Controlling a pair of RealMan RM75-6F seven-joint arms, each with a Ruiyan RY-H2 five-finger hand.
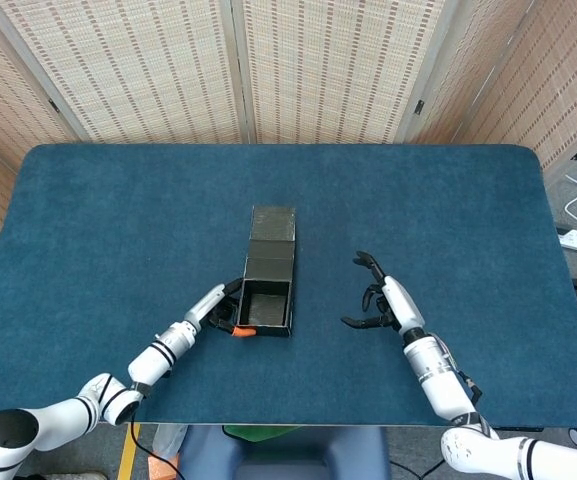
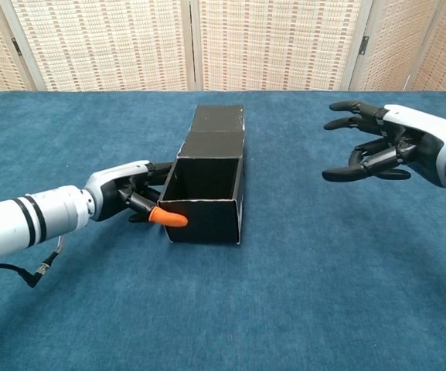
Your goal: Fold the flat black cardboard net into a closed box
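Head view: black cardboard box open-topped at centre of blue surface, lid flap lying flat toward 12 o'clock; left hand gripping its 9 o'clock wall. Chest view: right hand hovering at 3 o'clock, well apart, fingers spread and empty.

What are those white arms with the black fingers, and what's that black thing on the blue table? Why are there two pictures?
Those are a robot's two arms, each ending in a hand like yours. One picture looks down from the robot's head, the other looks out from its chest, so you see the same moment twice. On the blue table sits a black cardboard box, folded up but open on top, its lid flap lying flat behind it. The left hand holds the box's left side, with an orange fingertip against the front. The right hand hovers off to the side, fingers spread, holding nothing.
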